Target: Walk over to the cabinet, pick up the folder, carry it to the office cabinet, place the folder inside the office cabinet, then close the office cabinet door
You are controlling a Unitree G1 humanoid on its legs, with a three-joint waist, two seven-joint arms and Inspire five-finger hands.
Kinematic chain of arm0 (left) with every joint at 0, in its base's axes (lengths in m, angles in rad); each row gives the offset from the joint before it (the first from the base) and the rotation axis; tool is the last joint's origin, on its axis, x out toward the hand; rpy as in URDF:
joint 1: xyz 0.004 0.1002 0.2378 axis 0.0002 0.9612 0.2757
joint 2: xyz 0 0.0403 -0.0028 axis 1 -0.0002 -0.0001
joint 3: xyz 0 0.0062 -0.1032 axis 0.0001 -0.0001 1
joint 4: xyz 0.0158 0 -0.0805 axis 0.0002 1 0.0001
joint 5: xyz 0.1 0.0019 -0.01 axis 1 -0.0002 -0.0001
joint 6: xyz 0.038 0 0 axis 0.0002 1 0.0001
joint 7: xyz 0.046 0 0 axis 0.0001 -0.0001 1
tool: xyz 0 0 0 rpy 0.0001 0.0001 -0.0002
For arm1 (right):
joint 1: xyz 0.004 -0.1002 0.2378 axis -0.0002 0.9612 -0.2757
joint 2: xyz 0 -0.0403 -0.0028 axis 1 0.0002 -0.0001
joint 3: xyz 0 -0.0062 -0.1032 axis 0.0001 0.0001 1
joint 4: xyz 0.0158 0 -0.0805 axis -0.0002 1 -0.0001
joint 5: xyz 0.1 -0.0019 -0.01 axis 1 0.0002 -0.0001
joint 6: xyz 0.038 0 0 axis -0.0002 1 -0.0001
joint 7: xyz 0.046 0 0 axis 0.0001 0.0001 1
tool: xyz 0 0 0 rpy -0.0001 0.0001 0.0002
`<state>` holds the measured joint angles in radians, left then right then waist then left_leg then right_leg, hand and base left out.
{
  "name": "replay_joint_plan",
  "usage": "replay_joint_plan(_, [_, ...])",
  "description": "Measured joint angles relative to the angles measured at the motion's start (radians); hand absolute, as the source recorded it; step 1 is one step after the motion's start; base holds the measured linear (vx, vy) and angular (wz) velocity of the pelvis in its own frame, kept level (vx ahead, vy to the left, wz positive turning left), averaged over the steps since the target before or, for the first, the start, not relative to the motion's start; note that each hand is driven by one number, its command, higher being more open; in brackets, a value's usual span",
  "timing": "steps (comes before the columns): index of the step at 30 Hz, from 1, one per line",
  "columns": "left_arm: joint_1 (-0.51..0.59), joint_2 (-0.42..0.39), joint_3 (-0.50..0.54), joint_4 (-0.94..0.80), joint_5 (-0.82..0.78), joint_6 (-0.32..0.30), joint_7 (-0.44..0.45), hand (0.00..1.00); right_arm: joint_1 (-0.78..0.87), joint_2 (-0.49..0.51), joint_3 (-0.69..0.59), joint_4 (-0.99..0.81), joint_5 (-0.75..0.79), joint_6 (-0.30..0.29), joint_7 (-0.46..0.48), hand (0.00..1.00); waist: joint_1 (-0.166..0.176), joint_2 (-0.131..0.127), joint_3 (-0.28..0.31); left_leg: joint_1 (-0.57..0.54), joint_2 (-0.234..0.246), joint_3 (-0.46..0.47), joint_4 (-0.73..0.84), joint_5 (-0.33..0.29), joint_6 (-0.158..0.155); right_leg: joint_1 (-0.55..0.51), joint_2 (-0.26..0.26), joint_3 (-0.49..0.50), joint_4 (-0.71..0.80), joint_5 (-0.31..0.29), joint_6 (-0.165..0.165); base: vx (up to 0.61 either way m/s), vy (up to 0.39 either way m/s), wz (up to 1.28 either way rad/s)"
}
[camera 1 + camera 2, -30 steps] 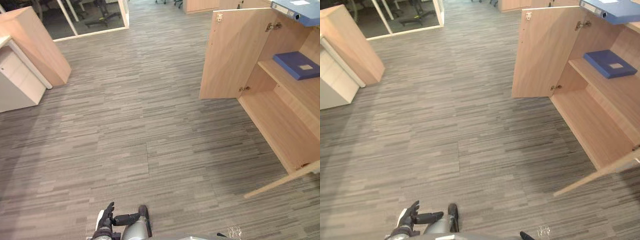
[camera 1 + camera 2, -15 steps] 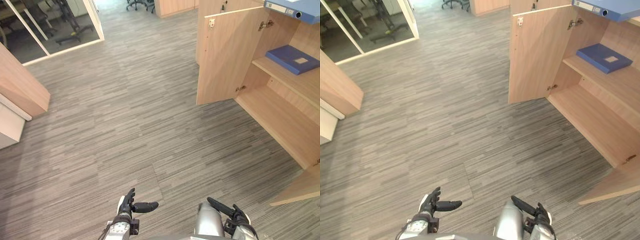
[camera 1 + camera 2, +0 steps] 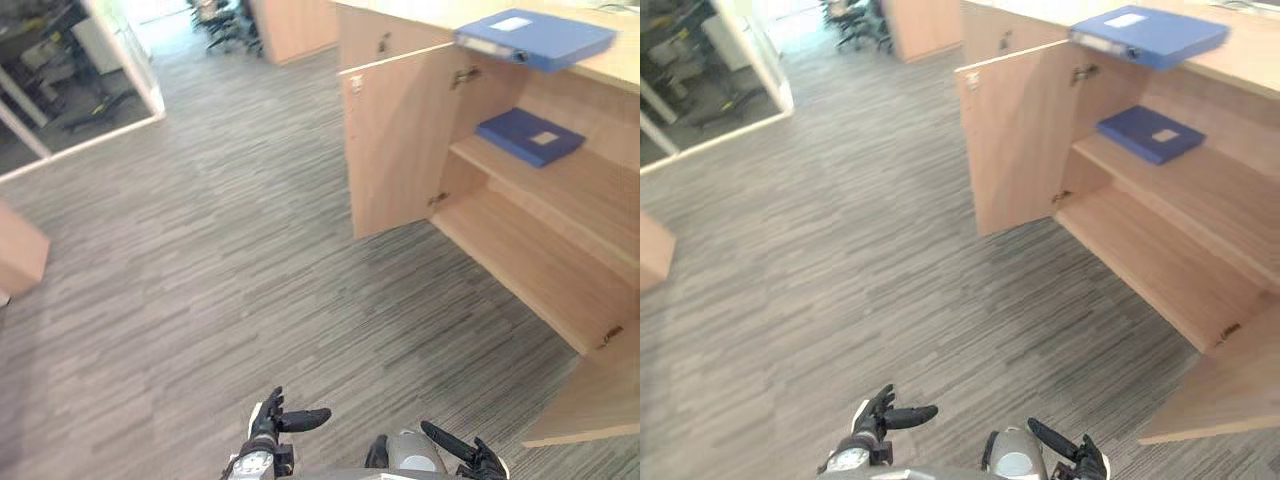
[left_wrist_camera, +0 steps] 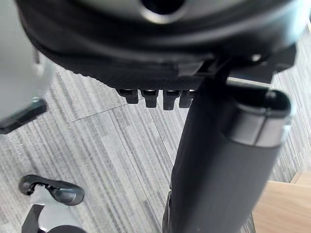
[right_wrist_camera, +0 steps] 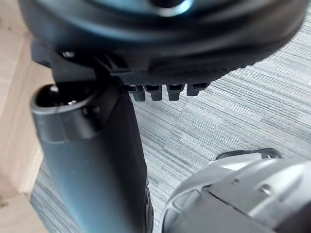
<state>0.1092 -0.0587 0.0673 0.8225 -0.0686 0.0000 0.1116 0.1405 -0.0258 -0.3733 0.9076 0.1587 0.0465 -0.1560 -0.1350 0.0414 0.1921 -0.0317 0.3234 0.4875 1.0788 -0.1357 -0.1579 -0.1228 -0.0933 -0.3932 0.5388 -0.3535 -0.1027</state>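
Nothing held in the dark left hand [image 3: 268, 425]: fingers straight, thumb out to the side. Same with the dark right hand [image 3: 478, 462]: open and empty. Far ahead of the right hand and off to its right, a light wooden office cabinet [image 3: 520, 270] with its door [image 3: 395, 150] swung open. Up on top, a big flat blue folder [image 3: 535, 38]; on the shelf inside, a darker blue folder [image 3: 530, 136]. Both well apart from the hands. Since a moment ago, whole view turned toward the cabinet; hands low and open as before.
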Motion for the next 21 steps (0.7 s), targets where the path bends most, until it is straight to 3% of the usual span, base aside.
replay_joint_plan(2, [0.009,0.0,0.028,-0.049,-0.011,0.002,0.012,1.0,0.02,0.004,0.008,0.0,0.0,0.014,-0.002,1.0,0.032,-0.021,0.007,-0.078,-0.003,-0.001,-0.026,-0.029,0.05,0.05,0.042,0.085,-0.07,0.018,-0.009,0.29,-0.071,-1.22])
replay_joint_plan(5, [0.021,-0.001,0.039,-0.099,-0.011,0.001,0.022,1.0,0.028,-0.004,0.061,-0.003,0.0,0.016,-0.008,1.0,0.05,-0.046,0.011,-0.157,-0.029,-0.04,-0.184,-0.05,0.088,0.091,0.063,0.173,-0.126,0.039,-0.016,0.27,-0.041,-1.08])
replay_joint_plan(7, [0.023,0.0,0.038,-0.116,-0.038,-0.002,0.029,1.0,0.027,-0.012,0.101,-0.005,0.001,0.016,-0.008,1.0,0.057,-0.06,0.011,-0.188,-0.057,-0.119,-0.38,-0.048,0.092,0.118,0.069,0.224,-0.146,0.04,-0.014,0.22,0.01,-1.01])
replay_joint_plan(10, [0.016,-0.004,0.041,-0.115,-0.091,-0.014,0.053,1.0,-0.006,-0.008,0.128,-0.007,0.004,0.013,-0.012,1.0,0.079,-0.066,0.007,-0.202,-0.09,-0.328,-0.683,-0.025,0.076,0.169,0.096,0.328,-0.174,0.03,0.005,0.3,0.089,-1.02])
replay_joint_plan(12, [0.014,-0.004,0.043,-0.108,-0.109,-0.015,0.056,1.0,-0.035,-0.005,0.129,-0.007,0.004,0.012,-0.015,1.0,0.079,-0.059,-0.002,-0.22,-0.114,-0.394,-0.725,-0.012,0.051,0.191,0.098,0.384,-0.19,0.019,0.024,0.47,0.236,-0.97])
replay_joint_plan(14, [0.019,-0.003,0.048,-0.104,-0.124,-0.015,0.057,1.0,-0.053,-0.006,0.128,-0.011,0.004,0.007,-0.015,1.0,0.09,-0.046,-0.023,-0.236,-0.159,-0.415,-0.719,-0.009,0.051,0.205,0.078,0.456,-0.211,0.0,0.058,0.47,0.33,-1.06])
replay_joint_plan(15, [0.021,-0.004,0.058,-0.097,-0.132,-0.015,0.057,1.0,-0.051,-0.006,0.123,-0.013,0.004,0.006,-0.013,1.0,0.095,-0.048,-0.036,-0.224,-0.197,-0.403,-0.723,-0.003,0.062,0.212,0.048,0.466,-0.211,-0.013,0.081,0.43,0.395,-1.01])
replay_joint_plan(16, [0.022,-0.006,0.075,-0.087,-0.138,-0.014,0.061,1.0,-0.047,-0.007,0.105,-0.022,0.001,0.008,-0.007,1.0,0.107,-0.05,-0.04,-0.171,-0.241,-0.339,-0.776,0.032,0.084,0.186,0.002,0.469,-0.113,-0.036,0.123,0.42,0.412,-1.13])
replay_joint_plan(17, [0.023,-0.007,0.086,-0.083,-0.138,-0.015,0.065,1.0,-0.046,-0.007,0.095,-0.027,0.001,0.01,-0.005,1.0,0.116,-0.046,-0.043,-0.129,-0.256,-0.297,-0.818,0.086,0.088,0.151,-0.019,0.469,-0.022,-0.046,0.14,0.4,0.443,-1.44])
replay_joint_plan(18, [0.023,-0.006,0.12,-0.069,-0.138,-0.015,0.071,1.0,-0.047,0.0,0.071,-0.032,0.0,0.014,-0.002,1.0,0.121,-0.056,-0.046,-0.049,-0.299,-0.223,-0.878,0.081,0.098,0.063,-0.085,0.456,0.196,-0.046,0.143,0.38,0.46,-1.32])
replay_joint_plan(19, [0.021,-0.003,0.141,-0.064,-0.138,-0.016,0.09,1.0,-0.046,0.016,0.059,-0.042,0.0,0.018,0.001,1.0,0.118,-0.082,-0.047,0.006,-0.352,-0.177,-0.92,0.069,0.125,-0.038,-0.17,0.434,0.388,0.014,0.1,0.37,0.44,-1.16])
replay_joint_plan(21, [0.014,-0.003,0.144,-0.062,-0.136,-0.021,0.093,1.0,-0.043,0.041,0.057,-0.042,0.002,0.024,0.009,1.0,0.107,-0.068,-0.051,0.062,-0.375,-0.128,-0.97,0.055,0.147,-0.129,-0.271,0.344,0.478,0.043,0.048,0.34,0.364,-0.76])
